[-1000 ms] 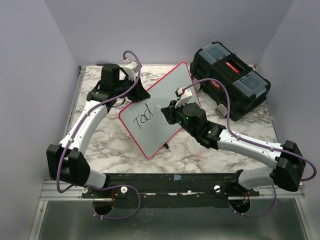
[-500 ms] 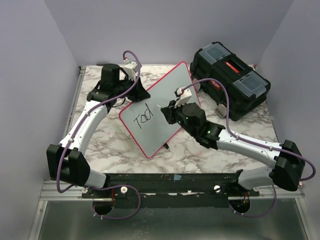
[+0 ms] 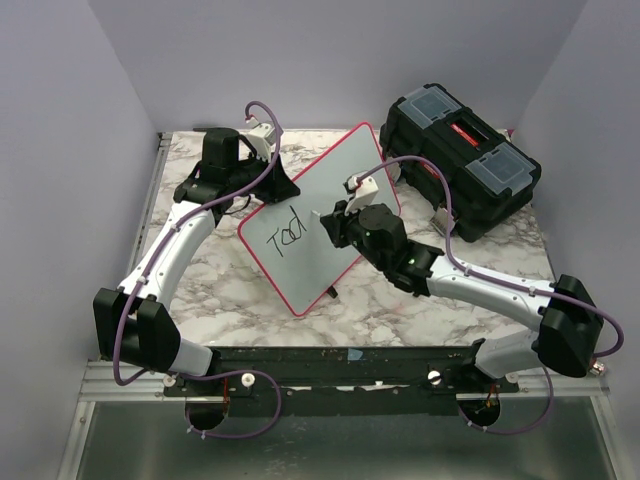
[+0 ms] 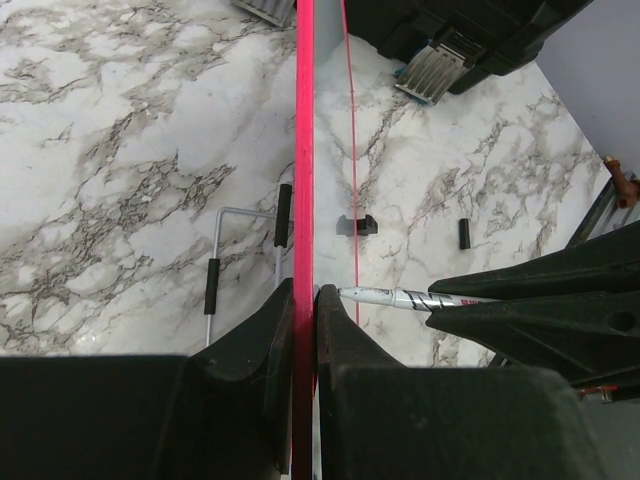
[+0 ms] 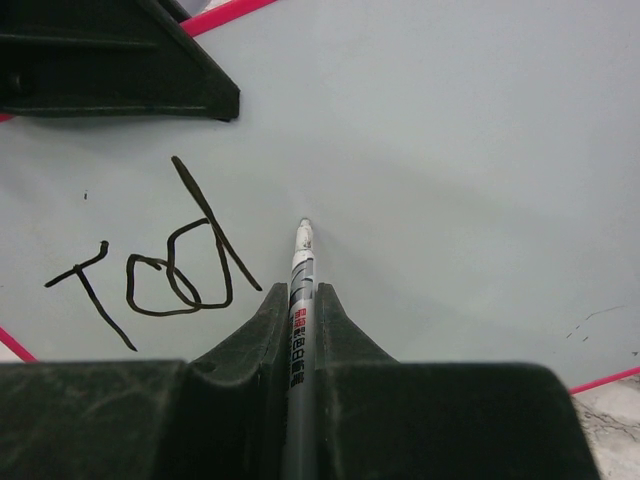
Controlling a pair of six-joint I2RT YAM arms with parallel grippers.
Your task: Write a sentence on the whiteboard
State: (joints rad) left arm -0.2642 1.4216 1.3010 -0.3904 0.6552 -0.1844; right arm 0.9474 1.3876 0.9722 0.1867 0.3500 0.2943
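The whiteboard (image 3: 335,175) with a red-pink rim stands tilted in the middle of the table. My left gripper (image 3: 283,186) is shut on its upper left edge; the left wrist view shows the rim (image 4: 303,150) edge-on between the jaws (image 4: 304,295). The sentence (image 3: 290,236) reads only "Tod" in black, also seen in the right wrist view (image 5: 160,265). My right gripper (image 3: 330,225) is shut on a silver marker (image 5: 299,290). The marker's tip sits at the board just right of the "d". The marker also shows in the left wrist view (image 4: 400,297).
A black toolbox (image 3: 460,160) with red latches stands at the back right. A wire stand (image 4: 245,250) with black sleeves lies behind the board. A small black clip (image 4: 356,225) and a black cap (image 4: 464,233) lie on the marble table (image 3: 200,290).
My right gripper has shifted slightly left and down along the board with the marker. The lettering still reads "Tod". The left arm and the board have not moved.
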